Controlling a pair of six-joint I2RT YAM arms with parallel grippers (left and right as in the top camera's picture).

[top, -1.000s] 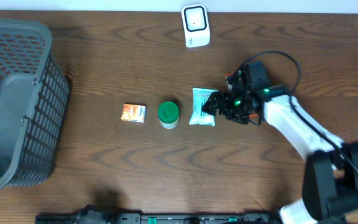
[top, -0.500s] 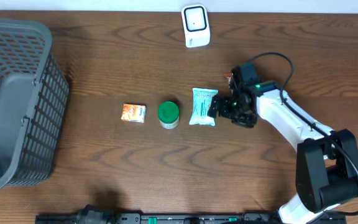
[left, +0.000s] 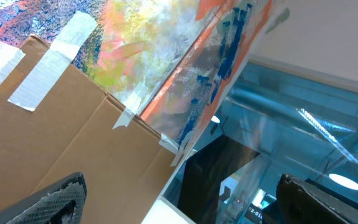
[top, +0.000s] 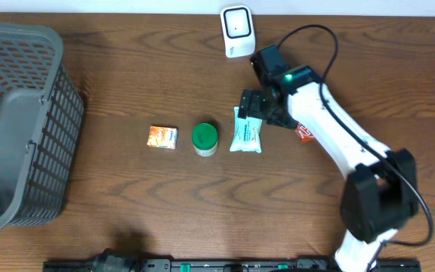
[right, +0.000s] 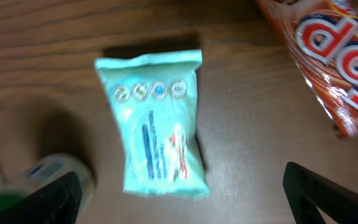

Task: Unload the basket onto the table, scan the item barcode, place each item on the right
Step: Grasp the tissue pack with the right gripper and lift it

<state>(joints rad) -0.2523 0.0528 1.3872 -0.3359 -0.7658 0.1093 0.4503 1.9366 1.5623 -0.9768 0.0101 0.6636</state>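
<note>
At mid-table, just right of the green-lidded jar (top: 205,139), the mint-green packet (top: 246,137) lies flat, likely a light, soft, crinkly pouch best pinched across its narrow sides, the right gripper (top: 252,104) spread wide above its top edge, empty.

basket (top: 66,121) well apart | orange box (top: 162,137) jst beside green-lid jar (top: 205,139), not touching | red snack pkt (top: 304,134) flat
</note>
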